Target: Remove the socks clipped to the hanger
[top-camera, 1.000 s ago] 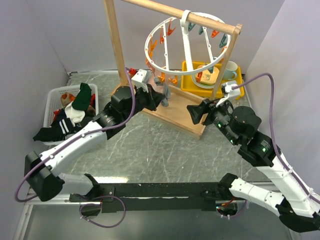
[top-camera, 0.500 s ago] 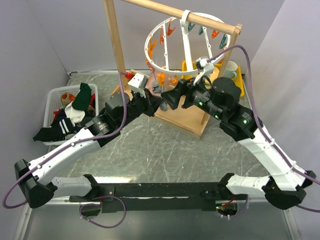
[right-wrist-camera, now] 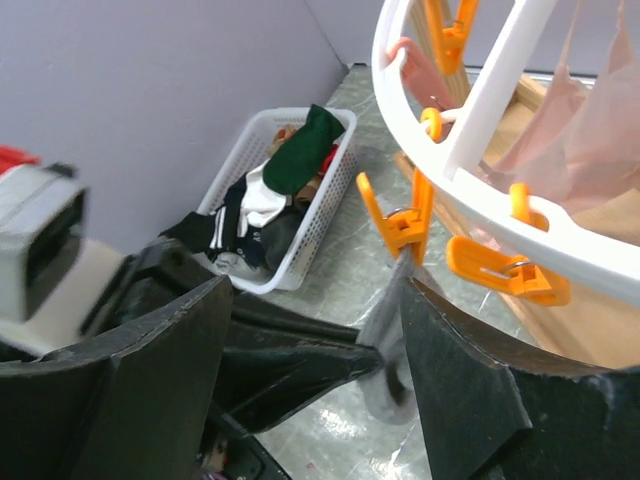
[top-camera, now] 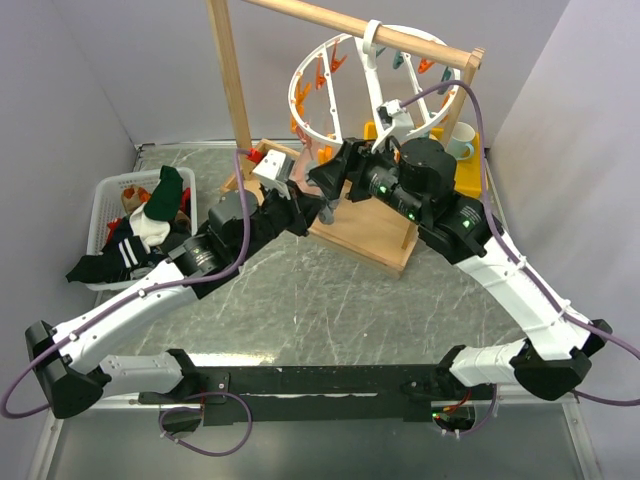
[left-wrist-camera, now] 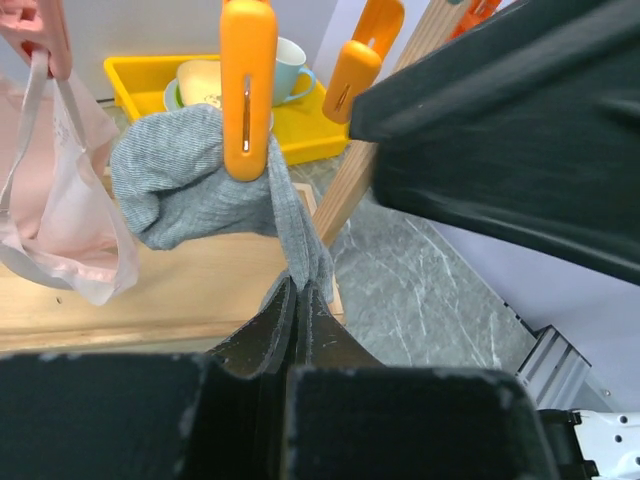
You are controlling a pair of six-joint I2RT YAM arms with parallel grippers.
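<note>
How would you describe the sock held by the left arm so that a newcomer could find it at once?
Start at the wooden rack and the white ring hanger hooked on it. Under the ring's near edge hangs a grey sock, held by an orange clothespin. Unlike the pale pink cloth beside it, its lower end sits between the left fingers.

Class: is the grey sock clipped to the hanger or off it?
Clipped: an orange clothespin bites the top of the grey sock, whose lower tip the left gripper pinches.
</note>
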